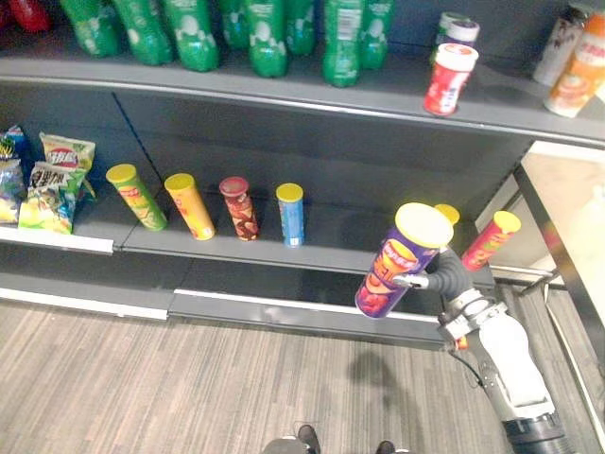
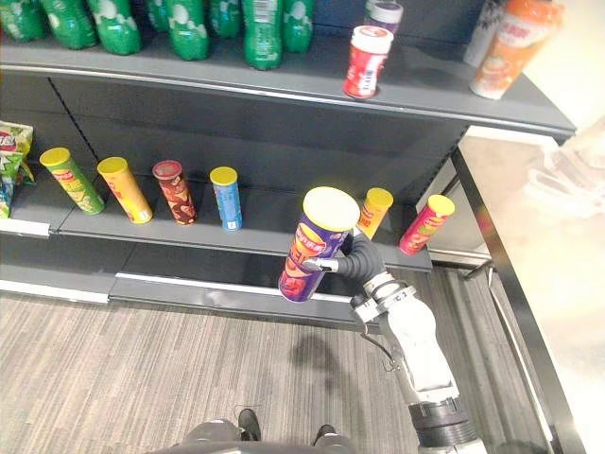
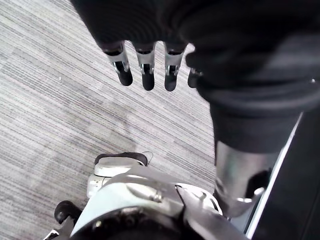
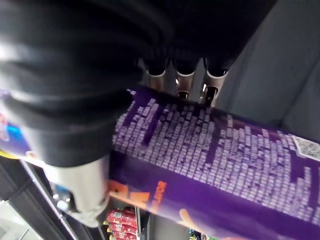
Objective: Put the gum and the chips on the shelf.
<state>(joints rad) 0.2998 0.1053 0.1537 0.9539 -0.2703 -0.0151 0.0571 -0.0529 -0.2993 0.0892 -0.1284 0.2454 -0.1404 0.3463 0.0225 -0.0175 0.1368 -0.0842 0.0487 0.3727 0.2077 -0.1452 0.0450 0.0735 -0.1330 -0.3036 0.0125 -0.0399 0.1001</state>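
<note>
My right hand [image 1: 446,272] is shut on a purple chips can [image 1: 402,260] with a yellow lid. It holds the can tilted in the air, just in front of the lower shelf [image 1: 345,238]. In the right wrist view the fingers [image 4: 182,80] curl over the can [image 4: 215,165]. A red gum tub [image 1: 450,79] with a white lid stands on the upper shelf [image 1: 378,95], up and slightly right of the can. My left hand [image 3: 146,70] hangs over the floor with relaxed fingers, holding nothing.
On the lower shelf stand a green can [image 1: 137,197], an orange can [image 1: 189,205], a maroon can [image 1: 238,208], a blue can [image 1: 291,215] and a red can [image 1: 491,240]. Chip bags [image 1: 57,180] lie far left. Green bottles [image 1: 265,33] line the upper shelf. A pale counter [image 1: 567,208] stands at the right.
</note>
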